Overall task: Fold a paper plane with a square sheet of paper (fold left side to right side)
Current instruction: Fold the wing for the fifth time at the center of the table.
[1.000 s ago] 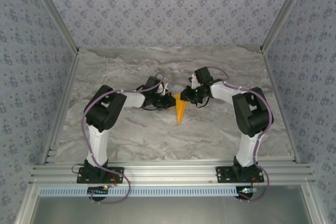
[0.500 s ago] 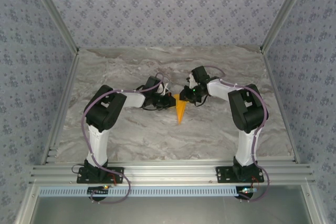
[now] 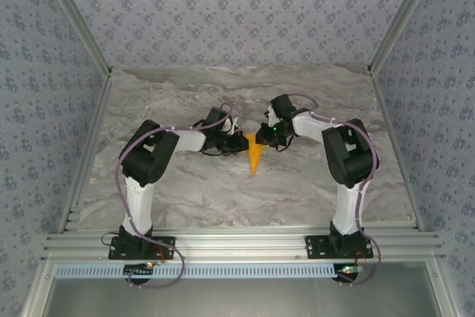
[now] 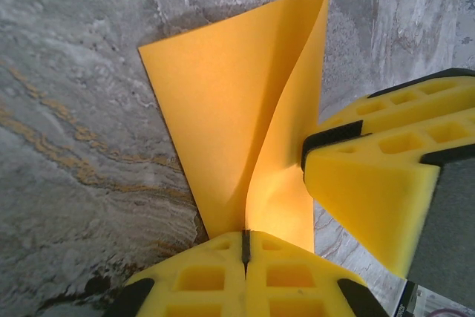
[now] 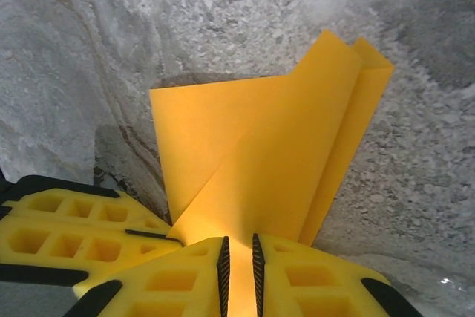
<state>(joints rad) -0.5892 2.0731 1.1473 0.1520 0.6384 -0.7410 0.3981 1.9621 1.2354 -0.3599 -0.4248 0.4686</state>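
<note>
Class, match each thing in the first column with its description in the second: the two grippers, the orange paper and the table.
Column one:
1. left gripper
2. right gripper
3. orange paper
4. table

Column two:
A. grey marbled surface
B. folded, tapering to a point toward the arm bases
C. shut on the paper, jaws pressed tight together
D. part open at the paper, a small gap left between the jaws

Pairs: 1-C, 2-D, 3-B, 4-A
</note>
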